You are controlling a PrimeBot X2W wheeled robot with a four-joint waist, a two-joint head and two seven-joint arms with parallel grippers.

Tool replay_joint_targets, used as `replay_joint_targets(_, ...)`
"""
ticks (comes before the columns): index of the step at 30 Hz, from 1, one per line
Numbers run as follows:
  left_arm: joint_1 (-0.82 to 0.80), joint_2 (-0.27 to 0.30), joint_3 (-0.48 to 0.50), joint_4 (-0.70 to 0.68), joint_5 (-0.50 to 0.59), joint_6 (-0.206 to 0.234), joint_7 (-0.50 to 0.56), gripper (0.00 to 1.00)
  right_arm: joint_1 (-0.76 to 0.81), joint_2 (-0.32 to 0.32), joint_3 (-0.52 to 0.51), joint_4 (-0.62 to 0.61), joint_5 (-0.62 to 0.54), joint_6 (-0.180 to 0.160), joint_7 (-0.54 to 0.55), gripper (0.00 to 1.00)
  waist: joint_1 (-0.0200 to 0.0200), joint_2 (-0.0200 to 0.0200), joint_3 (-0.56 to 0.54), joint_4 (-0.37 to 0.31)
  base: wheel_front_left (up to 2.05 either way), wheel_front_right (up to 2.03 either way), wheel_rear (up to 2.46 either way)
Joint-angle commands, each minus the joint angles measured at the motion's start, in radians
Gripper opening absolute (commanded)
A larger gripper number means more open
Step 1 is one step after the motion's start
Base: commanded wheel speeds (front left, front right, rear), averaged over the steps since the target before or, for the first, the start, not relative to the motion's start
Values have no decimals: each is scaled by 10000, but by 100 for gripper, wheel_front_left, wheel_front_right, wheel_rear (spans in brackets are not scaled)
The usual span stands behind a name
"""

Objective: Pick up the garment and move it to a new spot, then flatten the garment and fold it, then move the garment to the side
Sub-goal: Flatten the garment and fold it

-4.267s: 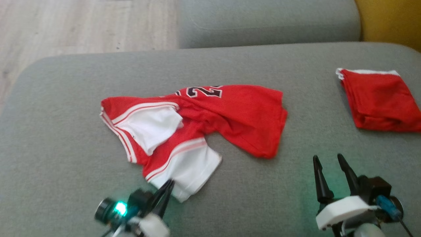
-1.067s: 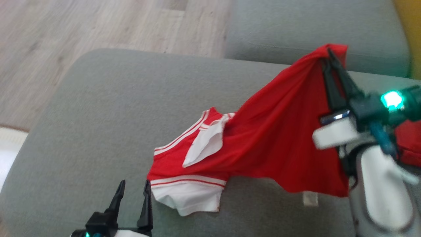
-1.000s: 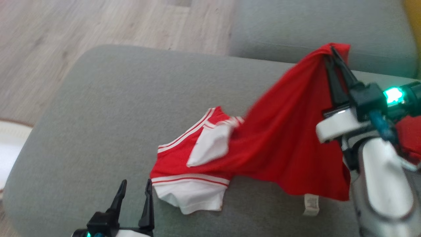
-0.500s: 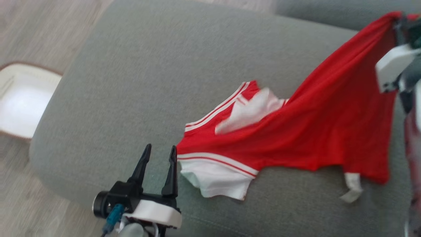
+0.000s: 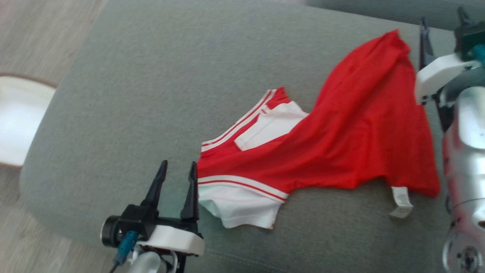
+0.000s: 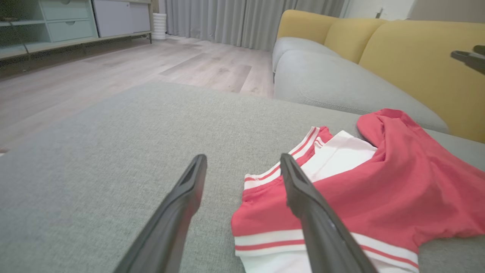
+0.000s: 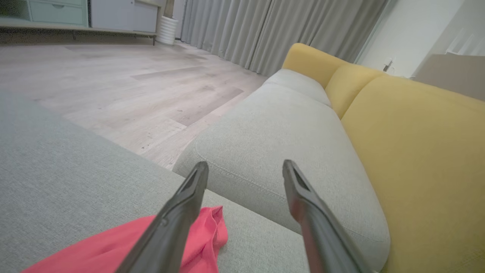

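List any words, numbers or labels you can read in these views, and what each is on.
No text can be read.
White tag at the jersey's hem: too small and blurred to read.

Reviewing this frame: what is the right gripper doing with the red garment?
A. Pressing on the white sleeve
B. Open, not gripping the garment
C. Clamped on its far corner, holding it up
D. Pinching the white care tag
B: the right gripper has its jaws wide apart with bare sofa showing between the tips, while the garment lies slack on the grey cushion.
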Motion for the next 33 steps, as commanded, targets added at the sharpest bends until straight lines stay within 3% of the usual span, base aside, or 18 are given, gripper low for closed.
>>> replay_joint_targets(1, -201, 127, 436, -291, 110, -47, -95, 100, -93, 220, 98, -302, 128, 35, -207, 100, 0, 0, -256, -332, 0, 0, 0)
replay_joint_targets(9, 245, 379, 746, -388, 206, -5, -95, 100, 2106, 837, 158, -992, 1253, 35, -699, 100, 0, 0, -1072, -1216, 0, 0, 0)
replay_joint_targets(18, 627, 570, 747, -622, 152, 107, -18, 100, 5106, 1041, 325, -2168, 2634, 35, -445, 100, 0, 0, -1272, -1705, 0, 0, 0)
replay_joint_targets(26, 650, 635, 713, -719, 130, 157, 38, 100, 5760, 1054, 997, -2383, 3544, 35, 168, 100, 0, 0, -1034, -1631, 0, 0, 0)
replay_joint_targets(33, 624, 686, 667, -671, 110, 170, 66, 100, 5773, 1056, 1440, -1905, 3418, 35, 1016, 100, 0, 0, -986, -1340, 0, 0, 0)
